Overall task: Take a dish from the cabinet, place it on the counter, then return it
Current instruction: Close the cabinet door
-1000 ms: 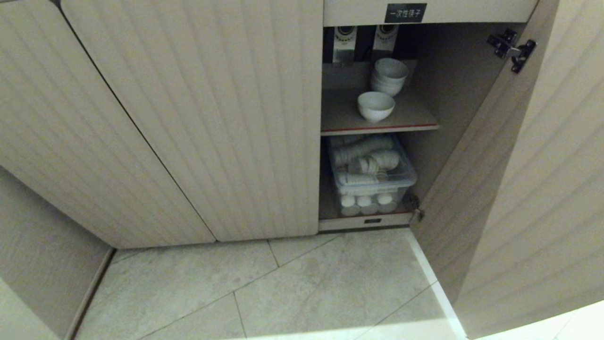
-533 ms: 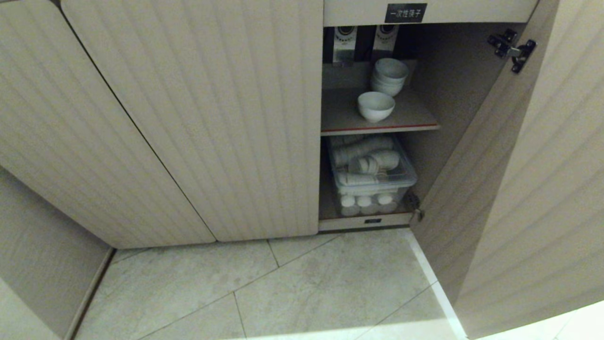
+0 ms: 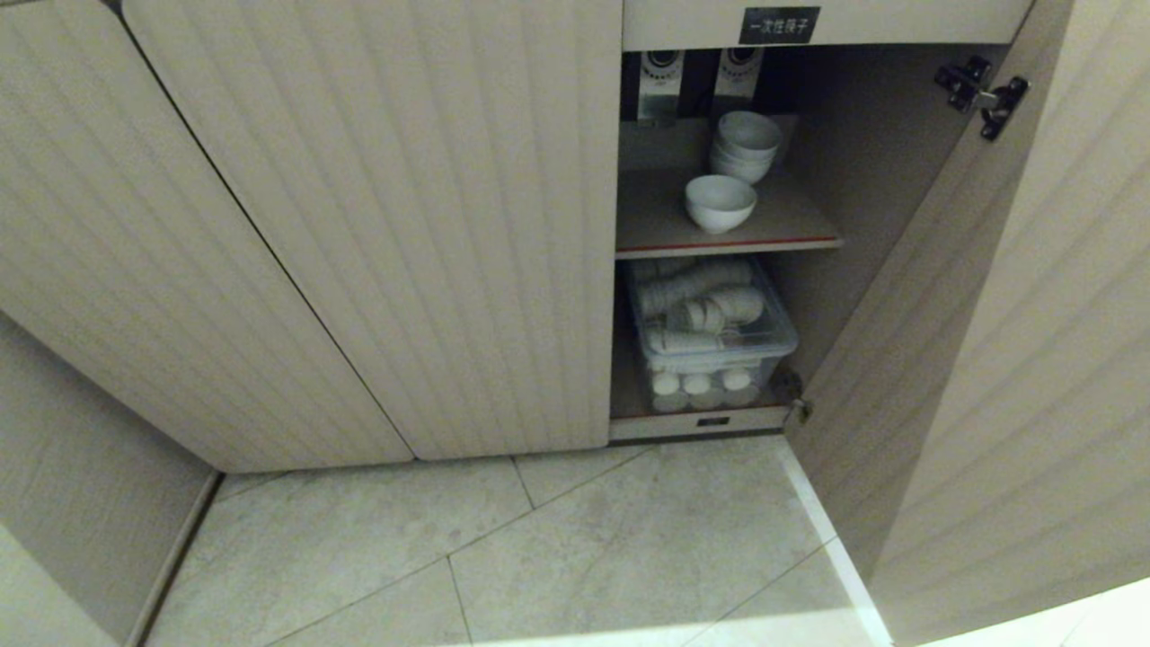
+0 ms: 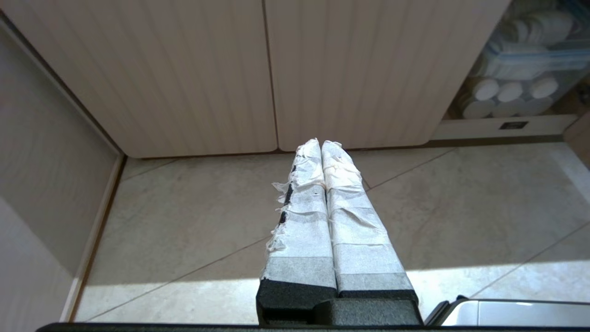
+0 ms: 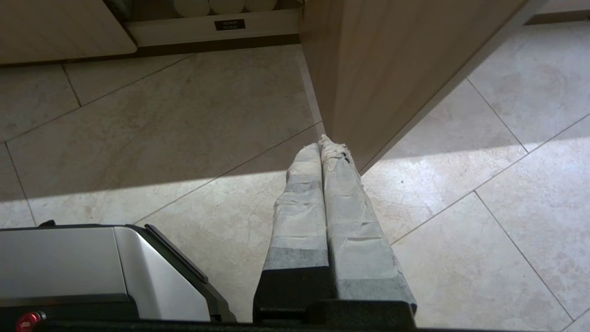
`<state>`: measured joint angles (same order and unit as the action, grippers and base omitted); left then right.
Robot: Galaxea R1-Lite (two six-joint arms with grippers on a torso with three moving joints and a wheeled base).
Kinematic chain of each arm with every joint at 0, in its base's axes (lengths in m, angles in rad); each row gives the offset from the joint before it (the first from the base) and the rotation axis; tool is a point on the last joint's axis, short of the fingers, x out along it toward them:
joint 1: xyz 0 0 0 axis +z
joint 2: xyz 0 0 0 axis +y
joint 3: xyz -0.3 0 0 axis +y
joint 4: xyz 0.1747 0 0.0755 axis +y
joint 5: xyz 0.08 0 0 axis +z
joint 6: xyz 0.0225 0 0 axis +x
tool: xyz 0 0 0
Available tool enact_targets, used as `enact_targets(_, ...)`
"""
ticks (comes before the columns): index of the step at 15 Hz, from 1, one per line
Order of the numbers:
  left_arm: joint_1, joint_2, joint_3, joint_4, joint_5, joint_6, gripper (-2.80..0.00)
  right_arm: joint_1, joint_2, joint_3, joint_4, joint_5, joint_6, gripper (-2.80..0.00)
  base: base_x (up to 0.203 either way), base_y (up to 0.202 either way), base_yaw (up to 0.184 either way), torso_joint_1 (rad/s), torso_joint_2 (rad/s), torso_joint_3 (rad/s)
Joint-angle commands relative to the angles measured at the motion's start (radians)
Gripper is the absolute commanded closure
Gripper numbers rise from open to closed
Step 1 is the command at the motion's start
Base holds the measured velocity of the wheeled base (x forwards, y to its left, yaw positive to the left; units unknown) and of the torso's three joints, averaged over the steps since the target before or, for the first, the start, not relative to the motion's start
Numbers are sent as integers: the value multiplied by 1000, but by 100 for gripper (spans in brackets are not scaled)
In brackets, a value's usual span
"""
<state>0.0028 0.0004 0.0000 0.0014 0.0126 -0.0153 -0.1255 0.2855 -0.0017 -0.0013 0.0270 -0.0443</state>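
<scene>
The small, deep, plain white ceramic bowl (image 3: 720, 202) sits alone on the red-edged shelf (image 3: 791, 235) of the low beige fluted cabinet (image 3: 377, 225), in front of a stack of like bowls (image 3: 745, 144); reach in past the open door (image 3: 988, 359), likely pinching its near rim; left gripper (image 4: 321, 148) and right gripper (image 5: 323, 147) hang over the floor below that shelf, tape-wrapped jaws pressed together, empty.

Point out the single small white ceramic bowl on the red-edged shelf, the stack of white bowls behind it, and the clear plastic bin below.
single small white ceramic bowl (image 3: 720, 203), head view, on its outer wall.
stack of white bowls (image 3: 745, 144), head view, on the top bowl.
clear plastic bin (image 3: 719, 352), head view, on its front rim.
</scene>
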Motion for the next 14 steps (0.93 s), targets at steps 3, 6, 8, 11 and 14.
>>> enact_targets(3,0,0,0,0,1,-2,0,0,1,0,0,1,0,0,-1,-73,0,2,-1,3)
enact_targets(6,0,0,0,0,1,-2,0,0,1,0,0,1,0,0,0,-198,0,-1,2,5)
enact_targets(8,0,0,0,0,1,-2,0,0,1,0,0,1,0,0,0,-193,0,1,2,3)
enact_targets(11,0,0,0,0,1,-2,0,0,1,0,0,1,0,0,0,-195,2,5,1,7)
enact_targets(14,0,0,0,0,1,-2,0,0,1,0,0,1,0,0,0,-192,1,4,4,4)
